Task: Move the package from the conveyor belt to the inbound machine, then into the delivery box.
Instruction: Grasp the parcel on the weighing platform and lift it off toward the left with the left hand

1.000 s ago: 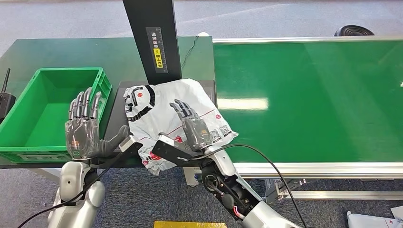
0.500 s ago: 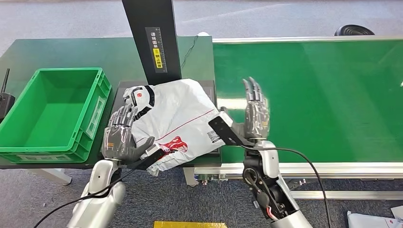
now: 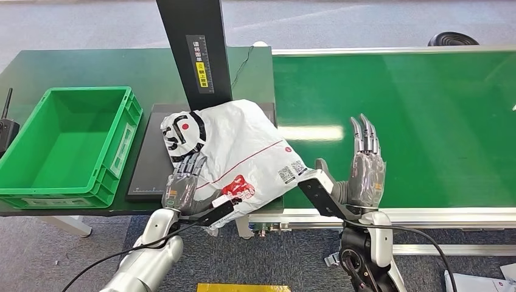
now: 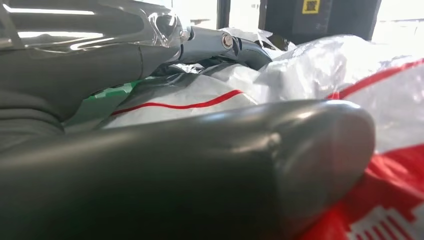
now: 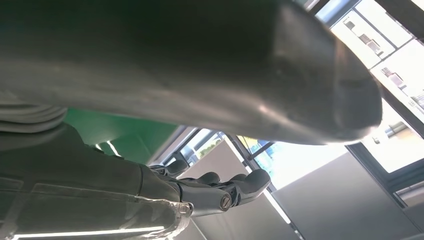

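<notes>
Conveyor belt (image 3: 414, 115): big green one on your right, running left-right.
Delivery box (image 3: 36, 182): green crate, far left.
Inbound machine (image 3: 149, 161): black plate, post carries a yellow label, too small to read.
Package (image 3: 243, 149): white bag on that plate, red print and QR labels, long axis near-left to far-right.
Left hand (image 3: 182, 190): you've got it resting open against the package's near edge; the wrist view shows thumb (image 4: 250, 165) on plastic.
Right hand (image 3: 364, 173): open, fingers up, holding nothing.
</notes>
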